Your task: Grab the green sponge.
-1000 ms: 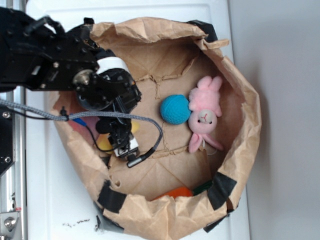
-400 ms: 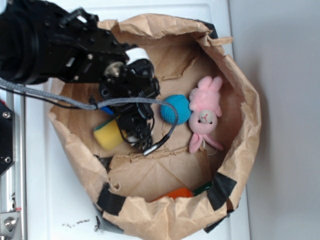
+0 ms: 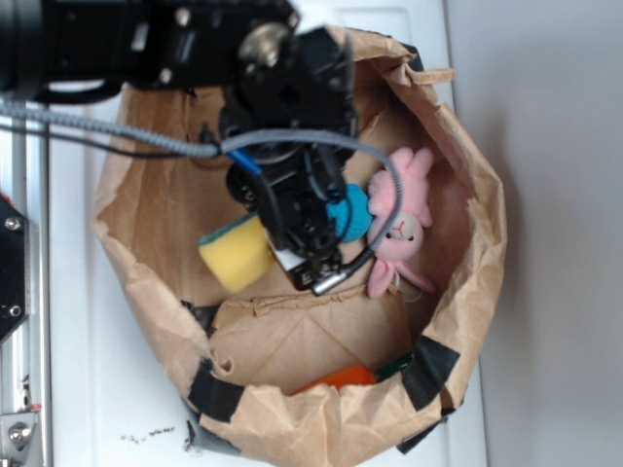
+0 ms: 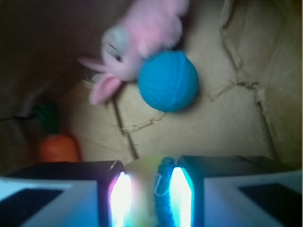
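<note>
The green sponge [image 3: 237, 253] is a yellow foam block with a thin green layer along its upper left edge. It hangs over the left half of the brown paper bag [image 3: 479, 243]. My gripper [image 3: 279, 251] is shut on its right end. In the wrist view the pale yellow foam [image 4: 143, 182] and its fuzzy green layer [image 4: 164, 189] are pinched between the two fingers of the gripper [image 4: 147, 196]. The arm hides the part of the sponge inside the grip in the exterior view.
A teal-blue knitted ball [image 3: 352, 214] [image 4: 168, 80] lies just right of the gripper, touching a pink plush bunny [image 3: 401, 219] [image 4: 137, 38]. An orange toy [image 3: 341, 375] [image 4: 57, 147] and a dark green item [image 3: 394, 367] sit at the bag's near wall. The crumpled bag walls rise all around.
The arm has swung right and toward the bag's middle, carrying the sponge with it. The sponge, first hidden under the gripper, now shows larger and closer to the blue ball.
</note>
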You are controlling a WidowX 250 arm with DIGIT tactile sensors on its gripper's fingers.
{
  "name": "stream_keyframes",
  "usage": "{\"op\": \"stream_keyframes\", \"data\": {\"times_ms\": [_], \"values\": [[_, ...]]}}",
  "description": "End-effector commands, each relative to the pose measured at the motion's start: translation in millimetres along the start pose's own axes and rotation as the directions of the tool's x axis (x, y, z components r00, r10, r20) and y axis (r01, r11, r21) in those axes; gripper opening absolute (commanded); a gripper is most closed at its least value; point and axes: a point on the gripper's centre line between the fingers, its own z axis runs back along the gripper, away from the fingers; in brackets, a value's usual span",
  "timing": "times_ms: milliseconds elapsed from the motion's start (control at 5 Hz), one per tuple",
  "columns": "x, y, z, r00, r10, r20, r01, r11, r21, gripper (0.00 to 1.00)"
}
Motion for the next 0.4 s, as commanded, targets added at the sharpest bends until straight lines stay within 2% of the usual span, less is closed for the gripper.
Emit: {"op": "stream_keyframes", "data": {"times_ms": [0, 200], "values": [[13.7, -8.7, 57.8, 0.982, 0.054, 0.184, -0.055, 0.999, 0.0, 0.0], [3.4, -1.9, 47.8, 0.926, -0.028, 0.376, 0.016, 0.999, 0.034, 0.6]]}}
